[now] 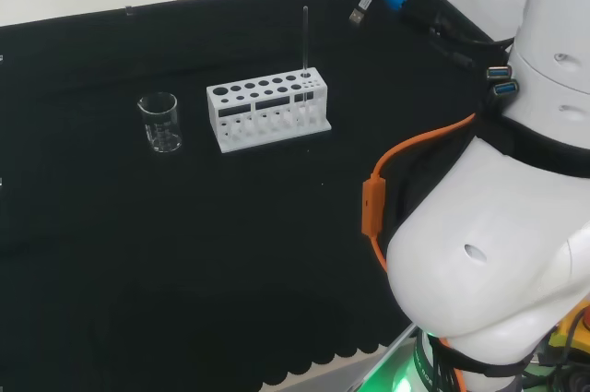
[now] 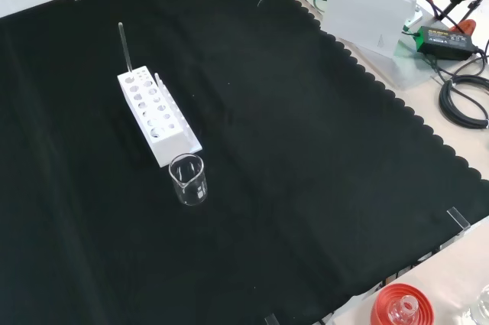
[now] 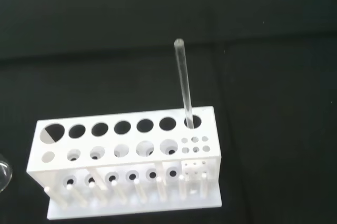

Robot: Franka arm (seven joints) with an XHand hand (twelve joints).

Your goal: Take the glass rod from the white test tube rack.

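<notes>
Glass rod [image 1: 305,37] stands untouched in the white test tube rack [image 1: 267,112]; the task is yet to begin.

The rod rises upright from an end hole of the rack's back row, at the right end in the head view, the far end in the front view; reaching, grasping and lifting all remain. How the hand is set cannot be told. The head and front views add an empty glass beaker [image 2: 189,179] just beside the rack's other end on the black-clothed surface [image 2: 306,149]; the wrist view alone shows clearly which hole holds the rod [image 3: 185,89].
</notes>
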